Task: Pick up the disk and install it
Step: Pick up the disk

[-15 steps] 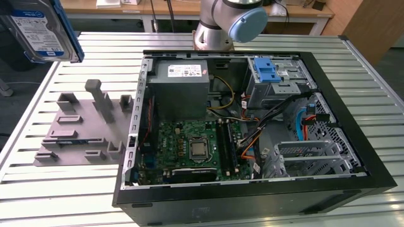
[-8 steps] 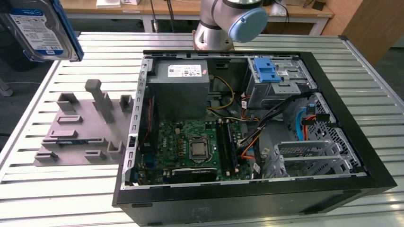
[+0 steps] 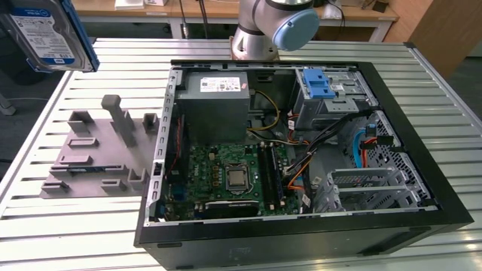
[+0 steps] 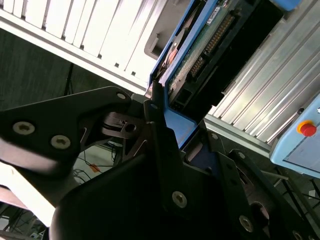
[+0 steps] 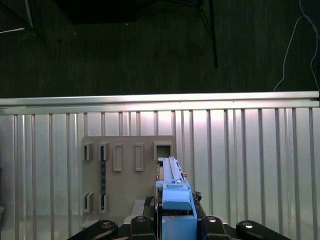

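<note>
In the exterior view, high at the exterior view's left: flat rectangular silver disk with blue-and-white label, black barcode strip and blue plastic bracket along one edge, label toward the camera, hanging in the air well clear of the slatted aluminium desk. Below it on the desk, flat grey plastic fixture plate with upright posts and slotted holders, apart from the disk. Just beside the plate, toward the exterior view's right, open black computer case lying on its side, holding a green motherboard, a large grey metal box with white sticker and a grey metal cage with ridged blue latch. Behind the case, grey robot arm base with pale blue cap. In the second wrist view, black gripper closed on the disk's blue bracket, one thin finger pressed flat against the bracket's side; disk shown from its green circuit-board face, reaching out from the gripper over the desk slats. Also there, a pale blue housing with round red button. In the first wrist view, disk seen edge-on, standing out of the gripper with black linkages on either side, over the grey fixture plate and the desk; dark floor beyond the desk's rail.
</note>
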You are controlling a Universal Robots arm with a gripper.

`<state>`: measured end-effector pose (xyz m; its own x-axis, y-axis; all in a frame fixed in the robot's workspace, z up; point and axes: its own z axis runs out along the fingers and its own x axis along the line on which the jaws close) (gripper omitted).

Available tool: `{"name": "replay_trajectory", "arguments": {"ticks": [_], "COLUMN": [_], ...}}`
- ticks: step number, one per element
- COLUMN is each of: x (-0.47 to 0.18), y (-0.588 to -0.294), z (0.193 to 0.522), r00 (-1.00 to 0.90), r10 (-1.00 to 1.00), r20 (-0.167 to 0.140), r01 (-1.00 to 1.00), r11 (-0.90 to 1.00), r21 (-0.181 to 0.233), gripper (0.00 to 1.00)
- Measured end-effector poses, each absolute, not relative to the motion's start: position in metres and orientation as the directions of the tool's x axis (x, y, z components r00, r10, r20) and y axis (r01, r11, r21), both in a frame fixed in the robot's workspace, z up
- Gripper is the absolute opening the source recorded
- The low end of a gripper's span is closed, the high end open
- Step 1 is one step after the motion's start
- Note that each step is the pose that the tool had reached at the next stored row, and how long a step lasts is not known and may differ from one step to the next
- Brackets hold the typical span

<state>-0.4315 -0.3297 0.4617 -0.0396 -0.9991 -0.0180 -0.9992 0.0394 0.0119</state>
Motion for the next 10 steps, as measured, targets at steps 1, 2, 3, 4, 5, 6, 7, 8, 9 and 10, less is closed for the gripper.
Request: {"name": "replay_trajectory", "arguments": {"ticks": [1, 2, 3, 4, 5, 6, 7, 8, 9, 10], "x": [-0.4315, -0.4315, -0.4315, -0.4315, -0.4315, -0.4315, -0.4315, -0.4315, -0.4315, -0.4315], "y": [-0.3297, -0.3296, -0.3296, -0.3296, -0.3296, -0.3296, -0.3296, -0.3296, -0.3296, -0.3296], "z": [0.4618, 0.4623, 0.4627, 0.4633, 0.4639, 0.4646, 0.4652, 0.4655, 0.4655, 0.4655], "r00": [-0.04, -0.04, -0.04, -0.04, -0.04, -0.04, -0.04, -0.04, -0.04, -0.04], "r10": [-0.999, -0.999, -0.999, -0.999, -0.999, -0.999, -0.999, -0.999, -0.999, -0.999], "r20": [-0.018, -0.018, -0.018, -0.018, -0.018, -0.018, -0.018, -0.018, -0.018, -0.018], "r01": [-0.999, -0.999, -0.999, -0.999, -0.999, -0.999, -0.999, -0.999, -0.999, -0.999], "r11": [0.039, 0.039, 0.039, 0.039, 0.039, 0.039, 0.039, 0.039, 0.039, 0.039], "r21": [0.012, 0.012, 0.012, 0.012, 0.012, 0.012, 0.012, 0.012, 0.012, 0.012], "gripper": [0.37, 0.37, 0.37, 0.37, 0.37, 0.37, 0.37, 0.37, 0.37, 0.37]}}
